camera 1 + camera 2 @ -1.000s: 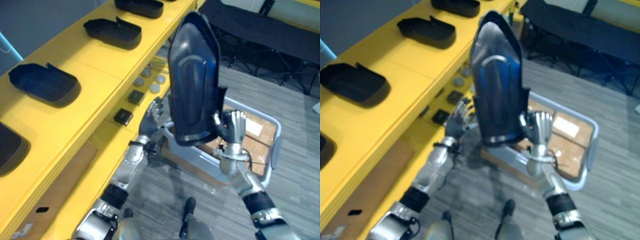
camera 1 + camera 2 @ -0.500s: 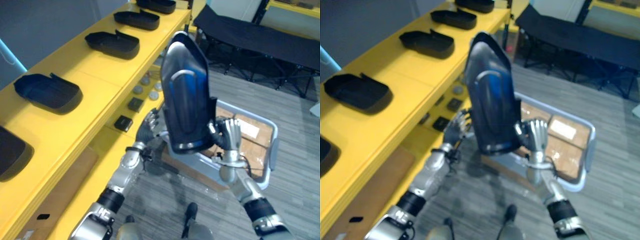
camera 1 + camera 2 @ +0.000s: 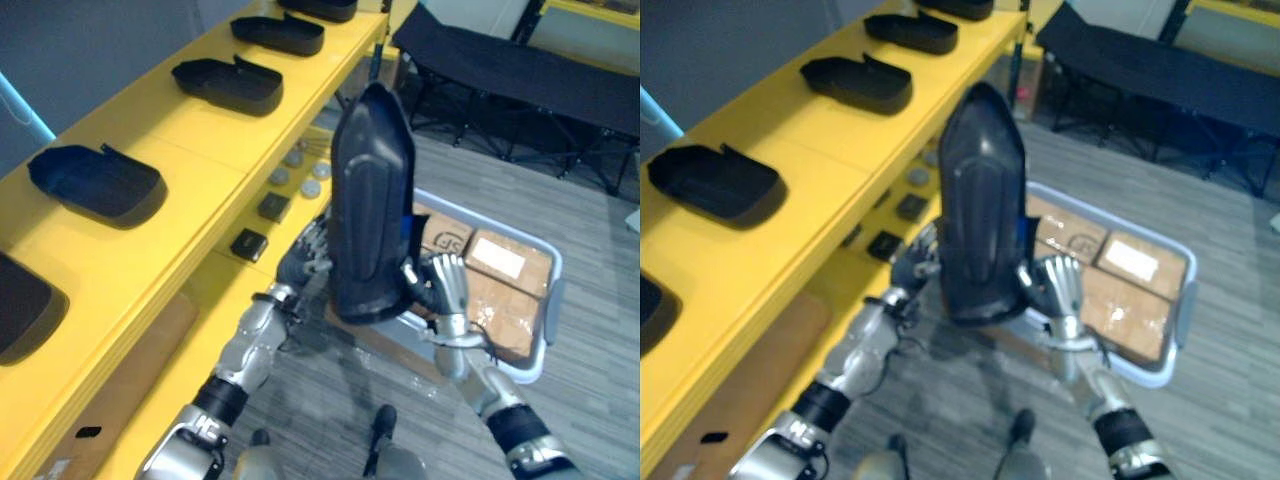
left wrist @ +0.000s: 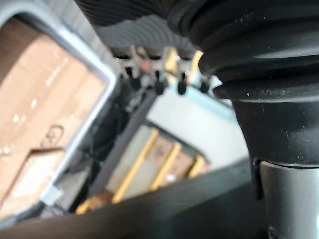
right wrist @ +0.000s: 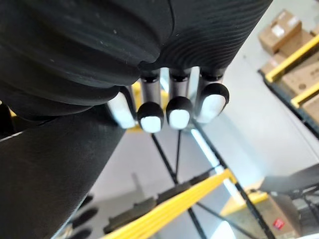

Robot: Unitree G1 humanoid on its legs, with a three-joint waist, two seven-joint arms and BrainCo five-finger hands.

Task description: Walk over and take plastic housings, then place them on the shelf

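Observation:
A long black plastic housing (image 3: 368, 205) stands upright in the air, clamped between my two hands above the floor. My left hand (image 3: 303, 258) presses its left side with relaxed fingers (image 4: 155, 82). On the other side my right hand (image 3: 447, 287) holds it with fingers (image 5: 169, 112) straight and pointing up, thumb against the lower edge. The yellow shelf (image 3: 190, 150) runs along my left. Several more housings lie open side up on it: five in a row from near (image 3: 97, 183) to the far end (image 3: 278, 32).
A grey cart (image 3: 549, 300) with cardboard boxes (image 3: 503, 262) stands behind the held housing on the wood floor. A black folding cot (image 3: 520, 65) sits at the back right. Small black blocks (image 3: 248, 243) and grey discs (image 3: 302, 178) lie on the shelf's lower level.
The held housing has turned so it shows narrower and has sunk a little with both hands. The camera has shifted slightly.

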